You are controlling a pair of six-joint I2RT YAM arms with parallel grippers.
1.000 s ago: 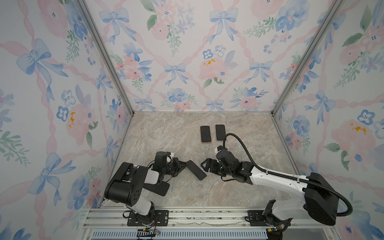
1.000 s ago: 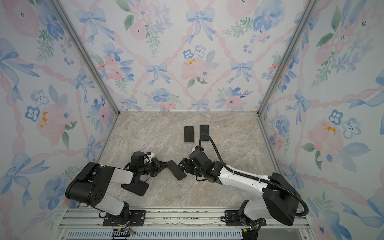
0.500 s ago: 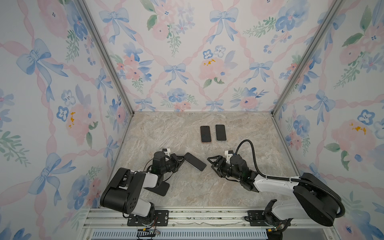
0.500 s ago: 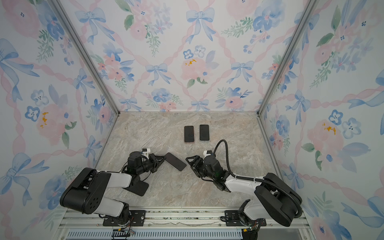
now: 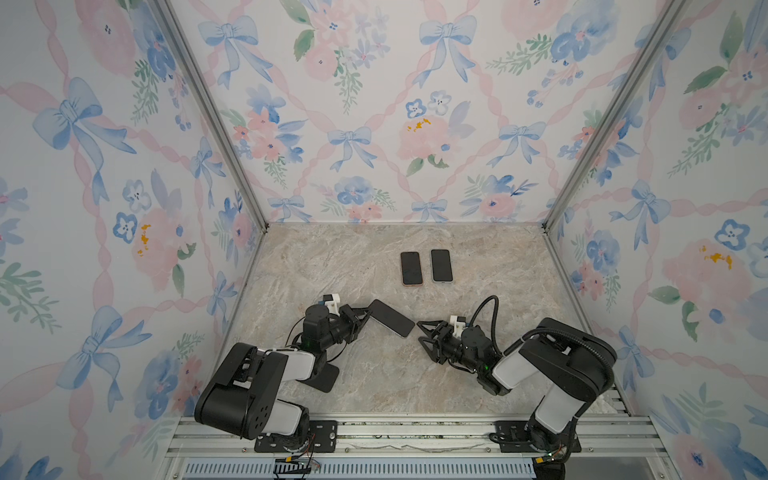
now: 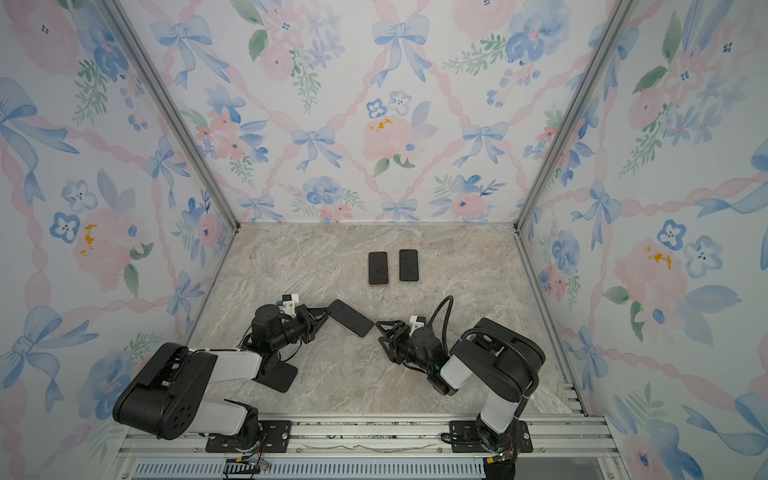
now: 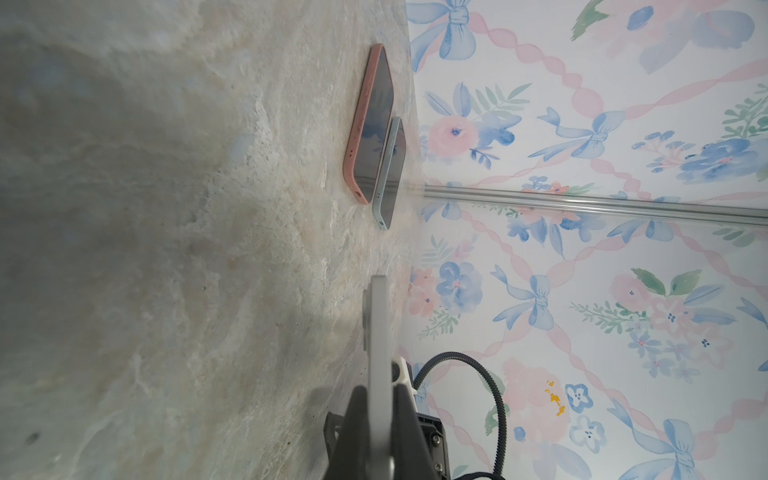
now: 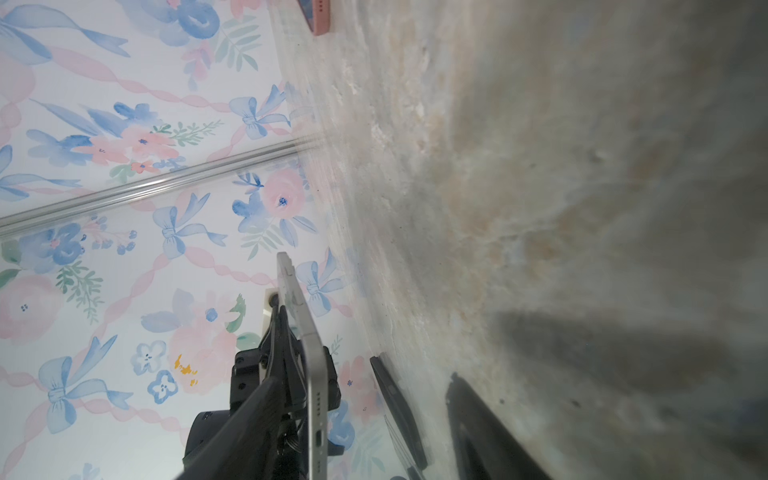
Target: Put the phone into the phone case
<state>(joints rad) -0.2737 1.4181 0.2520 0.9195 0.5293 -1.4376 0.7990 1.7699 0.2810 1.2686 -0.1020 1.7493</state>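
The phone is a slim slab with a dark glass face, rounded corners and a silvery frame. In the right wrist view its end edge shows a port slot and a row of small holes. The left end effector is clamped on one end of it and holds it above the marble counter, at the front middle, lying diagonally in both top views. The right end effector has its jaws apart with nothing between them, just beside the phone's free corner. The black phone case lies flat under the left arm. At the back, close together, a pink-cased phone and a pale-cased phone lie side by side.
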